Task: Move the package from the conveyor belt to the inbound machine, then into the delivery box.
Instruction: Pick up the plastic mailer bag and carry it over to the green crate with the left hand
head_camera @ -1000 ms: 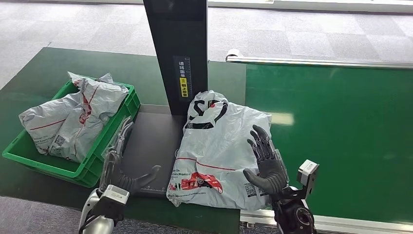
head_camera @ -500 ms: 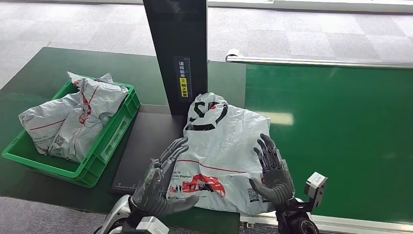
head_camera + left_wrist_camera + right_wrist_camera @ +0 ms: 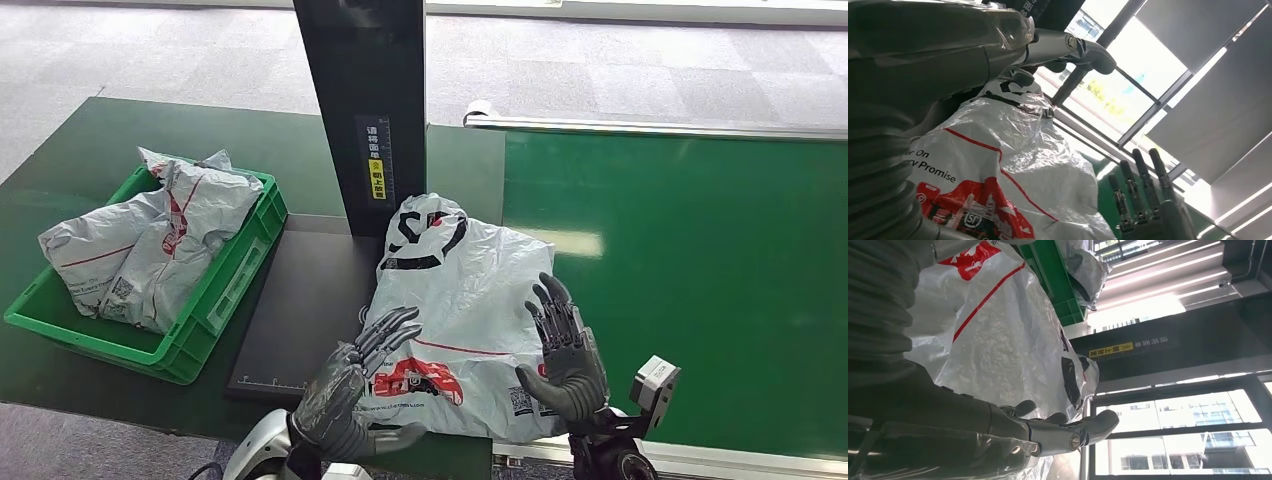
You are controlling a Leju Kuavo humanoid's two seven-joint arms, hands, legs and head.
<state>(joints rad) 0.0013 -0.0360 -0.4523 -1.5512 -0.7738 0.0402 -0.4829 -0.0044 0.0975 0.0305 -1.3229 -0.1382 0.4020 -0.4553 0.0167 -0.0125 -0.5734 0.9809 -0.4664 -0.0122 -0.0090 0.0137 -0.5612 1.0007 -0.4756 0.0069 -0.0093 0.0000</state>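
A white-grey plastic package [image 3: 455, 310] with red and black print lies partly on the inbound machine's dark plate [image 3: 300, 300] and partly at the conveyor belt's [image 3: 690, 280] near left corner. My left hand [image 3: 362, 385] stands open at the package's near left edge, fingers spread along it. On the package's right side my right hand [image 3: 565, 352] is open, palm towards the bag. The two hands flank the package, and I cannot tell whether either presses on it. In the left wrist view the package [image 3: 998, 165] lies beside my left hand [image 3: 998, 45]. The right wrist view shows the package [image 3: 998, 340] beside my right hand [image 3: 973, 425].
A green crate [image 3: 235, 275] holding other grey packages [image 3: 150, 240] sits left of the plate. The machine's black column [image 3: 365, 110] rises right behind the package. The belt's metal rail [image 3: 650, 127] runs across the back.
My left hand has swung from beside the green crate rightwards across the plate to the package's left edge. My right hand has slid slightly right and nearer.
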